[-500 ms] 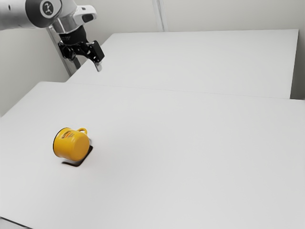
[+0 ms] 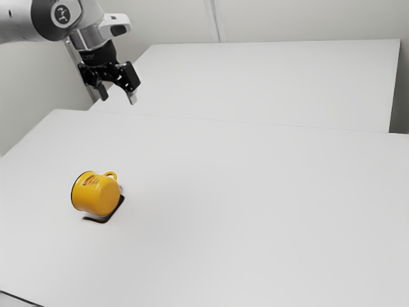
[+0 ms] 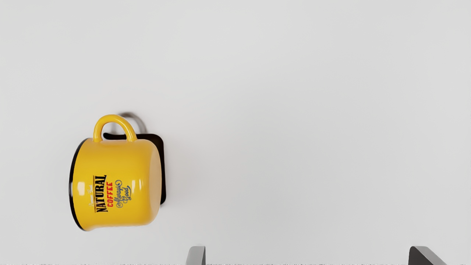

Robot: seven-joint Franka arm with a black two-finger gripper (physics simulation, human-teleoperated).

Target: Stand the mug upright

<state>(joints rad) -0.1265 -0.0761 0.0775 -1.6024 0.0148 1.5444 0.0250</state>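
Note:
The gripper point(image 2: 118, 98) hangs high over the table near the exterior view's upper left, above and apart from the mug. A yellow mug point(image 2: 96, 194) lies on its side on the table, its black-rimmed mouth toward the exterior view's left and its handle on the far side. In the wrist view the mug point(image 3: 114, 184) shows its printed lettering and its handle, off to one side of the gripper point(image 3: 307, 255). The two fingers stand wide apart, with only bare tabletop between them.
The white table point(image 2: 243, 211) carries the mug and its dark shadow. Behind it is another white surface point(image 2: 268, 83), with a pale wall beyond. A dark thin edge crosses the exterior view's lower left corner.
The hand has dropped slightly and turned a little, so that both fingertips now show in the exterior view. The mug has not moved.

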